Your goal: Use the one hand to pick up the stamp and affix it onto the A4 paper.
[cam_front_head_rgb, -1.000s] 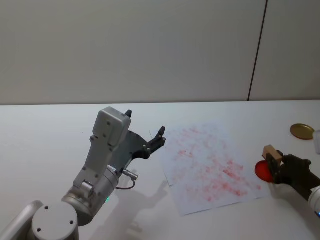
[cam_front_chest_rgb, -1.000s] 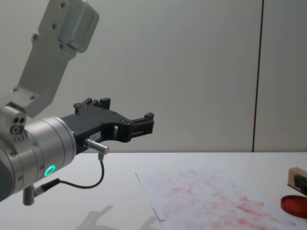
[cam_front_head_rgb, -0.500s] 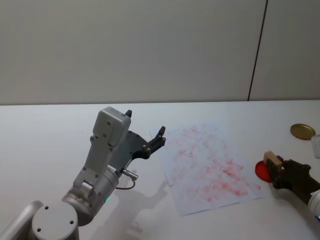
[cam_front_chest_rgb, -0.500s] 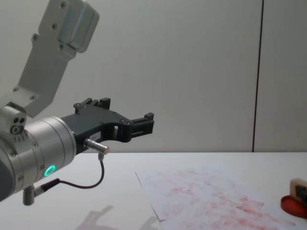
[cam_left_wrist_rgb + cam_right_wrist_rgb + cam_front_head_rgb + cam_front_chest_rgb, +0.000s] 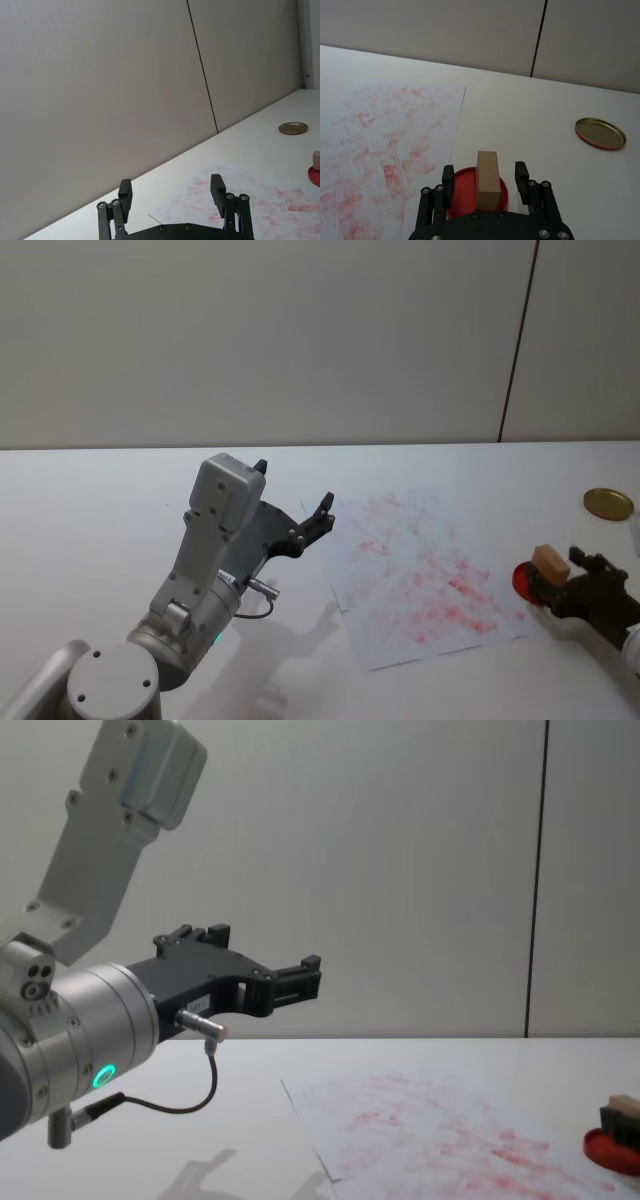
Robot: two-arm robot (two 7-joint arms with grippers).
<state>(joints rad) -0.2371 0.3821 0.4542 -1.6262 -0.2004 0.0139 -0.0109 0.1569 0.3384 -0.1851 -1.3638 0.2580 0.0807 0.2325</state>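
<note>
The stamp is seen upright on the red ink pad between the right end effector's parted fingers, paper lying leftward.

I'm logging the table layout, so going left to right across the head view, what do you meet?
Left gripper, raised and open → A4 paper → red ink pad → stamp standing on the pad → right gripper, open around the stamp → gold lid.
</note>
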